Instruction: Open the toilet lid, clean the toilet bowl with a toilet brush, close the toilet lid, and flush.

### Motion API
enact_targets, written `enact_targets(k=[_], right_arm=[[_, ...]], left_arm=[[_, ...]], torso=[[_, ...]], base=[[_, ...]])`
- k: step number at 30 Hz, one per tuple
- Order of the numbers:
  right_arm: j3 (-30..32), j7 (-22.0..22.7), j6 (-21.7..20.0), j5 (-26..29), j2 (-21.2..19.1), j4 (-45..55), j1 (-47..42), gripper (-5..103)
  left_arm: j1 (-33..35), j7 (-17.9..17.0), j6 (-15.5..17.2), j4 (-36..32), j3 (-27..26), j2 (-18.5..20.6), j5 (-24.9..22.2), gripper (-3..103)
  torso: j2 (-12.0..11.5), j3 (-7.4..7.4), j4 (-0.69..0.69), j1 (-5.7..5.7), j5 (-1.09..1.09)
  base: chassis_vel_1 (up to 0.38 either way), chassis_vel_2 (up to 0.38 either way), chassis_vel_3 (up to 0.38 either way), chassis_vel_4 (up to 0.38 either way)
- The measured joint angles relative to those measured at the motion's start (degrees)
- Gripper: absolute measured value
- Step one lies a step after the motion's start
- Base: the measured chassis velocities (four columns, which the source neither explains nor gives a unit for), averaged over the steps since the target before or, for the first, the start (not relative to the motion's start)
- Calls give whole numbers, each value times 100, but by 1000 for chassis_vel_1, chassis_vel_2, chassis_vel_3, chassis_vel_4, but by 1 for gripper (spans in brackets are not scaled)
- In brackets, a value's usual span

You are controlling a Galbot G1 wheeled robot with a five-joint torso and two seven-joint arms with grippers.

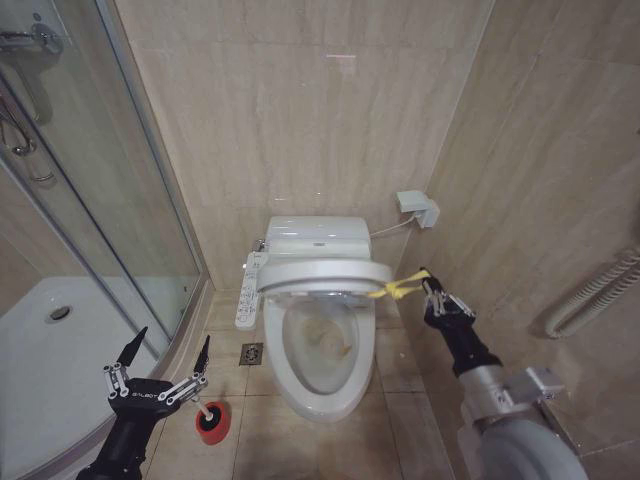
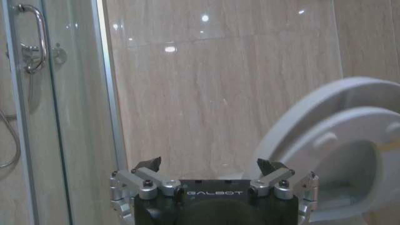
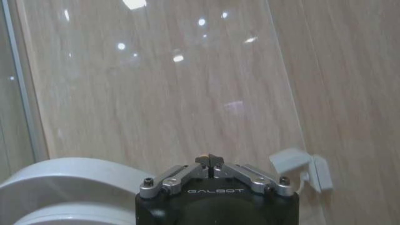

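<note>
Two grippers: your right gripper (image 1: 427, 282) is pinching the yellow loop (image 1: 392, 290) with fingers together, holding the toilet lid (image 1: 322, 273) half-raised; your left gripper (image 1: 168, 351) is hovering, fingers apart, above the red holder cup (image 1: 212, 421).

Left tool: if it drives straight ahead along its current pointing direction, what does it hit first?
Probably the tiled wall. The left tool, open, points at bare wall between the shower door frame and the raised toilet lid; nothing nearer shows, though depth is unclear.
</note>
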Motion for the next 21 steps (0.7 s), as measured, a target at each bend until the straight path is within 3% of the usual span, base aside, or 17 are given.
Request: enact_targets(k=[11, 21], right_arm=[[-61, 87, -122, 328, -73, -487, 1046, 0], [-469, -12, 91, 459, -74, -1518, 2275, 0]], left_arm=[[0, 0, 0, 0, 0, 0, 0, 100], [0, 0, 0, 0, 0, 0, 0, 100]], torso=[[0, -1, -4, 0, -1], [1, -1, -4, -1, -1]], base=[[0, 0, 0, 0], [0, 0, 0, 0]])
